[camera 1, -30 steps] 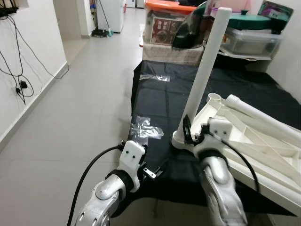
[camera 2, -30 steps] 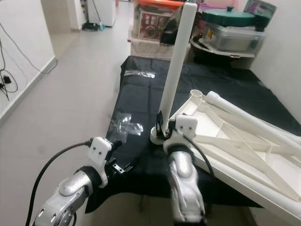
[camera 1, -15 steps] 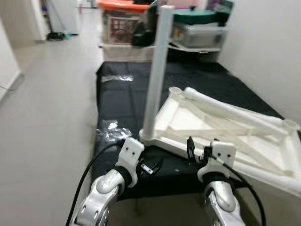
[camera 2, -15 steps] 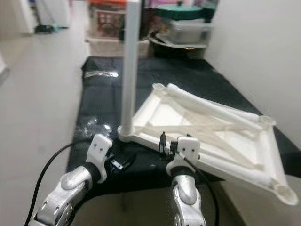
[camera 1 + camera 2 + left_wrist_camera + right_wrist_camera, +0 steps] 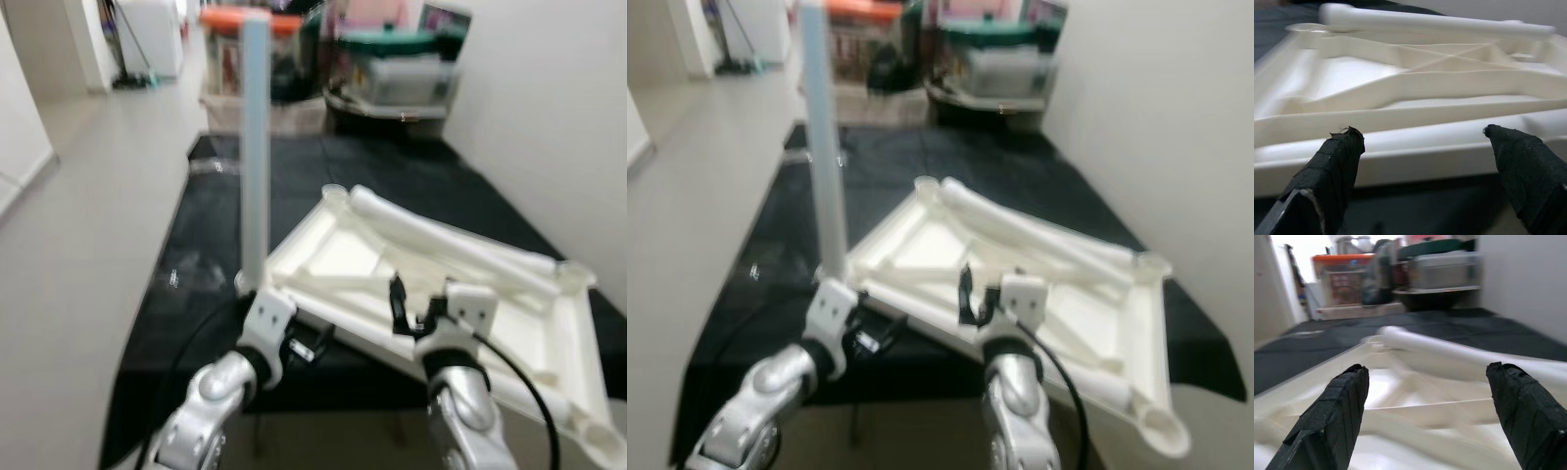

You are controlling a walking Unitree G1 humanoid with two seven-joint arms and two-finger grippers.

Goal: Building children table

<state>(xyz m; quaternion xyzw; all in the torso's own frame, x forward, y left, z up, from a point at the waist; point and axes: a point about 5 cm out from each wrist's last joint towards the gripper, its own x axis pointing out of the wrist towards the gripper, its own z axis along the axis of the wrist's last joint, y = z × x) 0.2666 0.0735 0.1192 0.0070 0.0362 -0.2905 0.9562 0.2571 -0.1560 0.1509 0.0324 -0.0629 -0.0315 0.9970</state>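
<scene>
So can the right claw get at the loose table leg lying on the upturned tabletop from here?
Probably yes. The right claw is open above the tabletop's near edge, and the loose leg lies just beyond it with nothing between them.

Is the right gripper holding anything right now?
No: in the right wrist view the right gripper is open, both fingers spread apart above the upturned white tabletop, clasping nothing.

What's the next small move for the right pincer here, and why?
Probably ease the right pincer forward toward the loose leg lying on the upturned tabletop. Both pincers are open and hold nothing, one leg already stands in its corner socket, and the left pincer faces the tabletop's near edge.
</scene>
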